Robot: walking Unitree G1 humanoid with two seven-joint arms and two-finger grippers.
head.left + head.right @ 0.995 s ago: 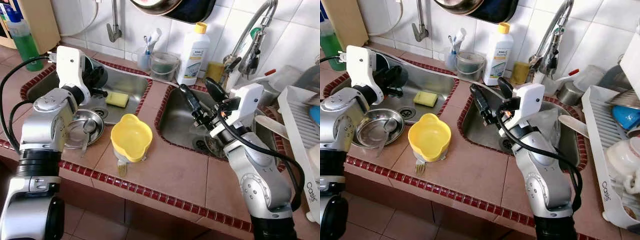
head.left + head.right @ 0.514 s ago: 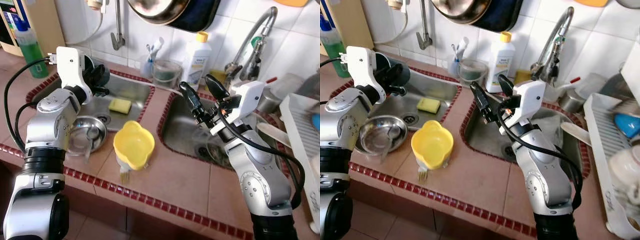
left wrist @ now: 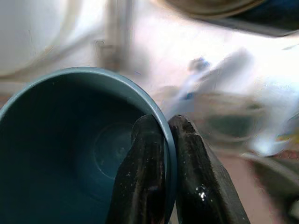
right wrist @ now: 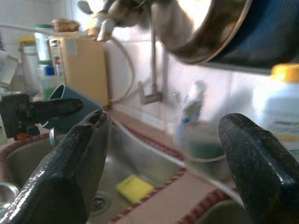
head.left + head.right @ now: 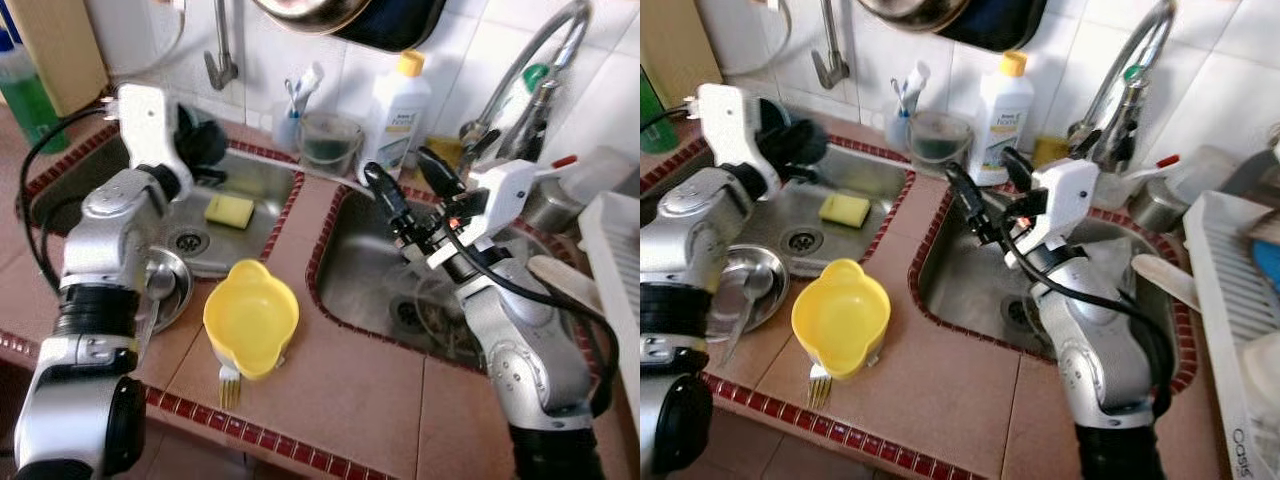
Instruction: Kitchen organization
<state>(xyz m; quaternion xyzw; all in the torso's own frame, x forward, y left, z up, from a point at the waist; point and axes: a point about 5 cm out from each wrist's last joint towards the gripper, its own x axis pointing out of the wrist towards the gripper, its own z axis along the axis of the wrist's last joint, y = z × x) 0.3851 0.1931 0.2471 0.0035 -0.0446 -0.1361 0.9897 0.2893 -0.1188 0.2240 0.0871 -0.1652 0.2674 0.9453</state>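
While the right gripper (image 5: 412,188) gapes empty beside the faucet (image 5: 520,75), the left gripper (image 3: 164,158) pinches a light, rigid teal cup's (image 3: 70,149) rim.

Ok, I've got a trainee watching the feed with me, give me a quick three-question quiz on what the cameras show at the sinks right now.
1. True or false: the left gripper is shut on the rim of the teal cup.
2. Multiple choice: where does the yellow sponge lie? A) in the left sink B) inside the yellow bowl C) on the dish rack
3. Fill in: the right gripper hangs above the right sink with its fingers ____.

Key:
1. True. One finger is inside the cup, the other outside.
2. A
3. open, holding nothing
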